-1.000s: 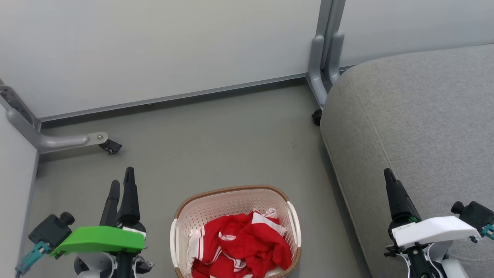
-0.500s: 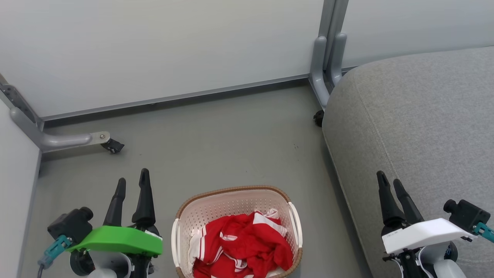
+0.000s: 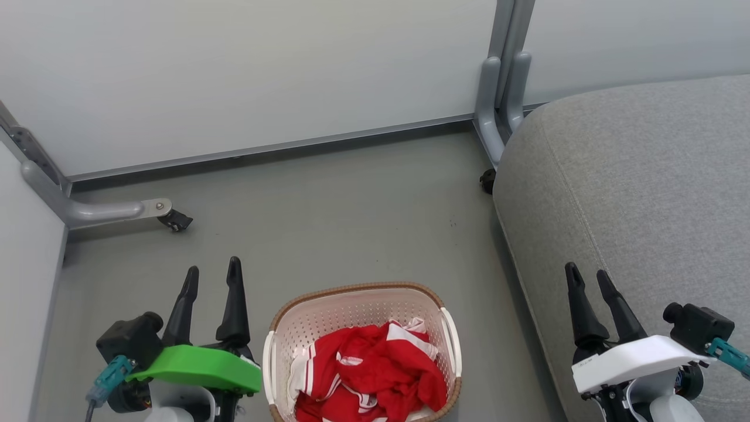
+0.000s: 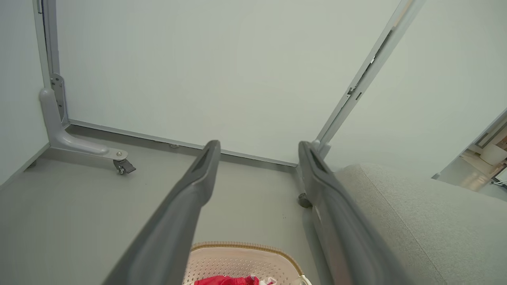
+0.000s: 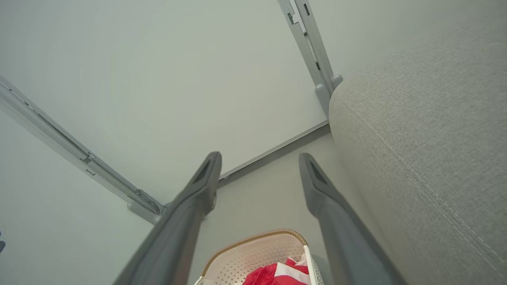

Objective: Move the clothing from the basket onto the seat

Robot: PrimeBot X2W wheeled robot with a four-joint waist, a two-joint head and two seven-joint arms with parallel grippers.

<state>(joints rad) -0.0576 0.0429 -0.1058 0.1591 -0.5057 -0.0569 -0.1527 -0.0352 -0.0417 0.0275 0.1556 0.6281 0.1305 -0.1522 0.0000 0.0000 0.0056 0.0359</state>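
the clothing (image 3: 375, 375) is seen heaped in the basket (image 3: 351, 288), which is set on the floor (image 3: 328, 223) just beside the left edge of the seat (image 3: 644, 193). the left hand (image 3: 213, 266) is held released left of the basket, and the right hand (image 3: 585, 271) released over the seat's left edge; both are empty.

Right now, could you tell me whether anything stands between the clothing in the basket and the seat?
Nothing visible does. The clothing lies loose in the open-topped basket, whose right wall it must be lifted over; beyond that comes a strip of floor, then the seat.
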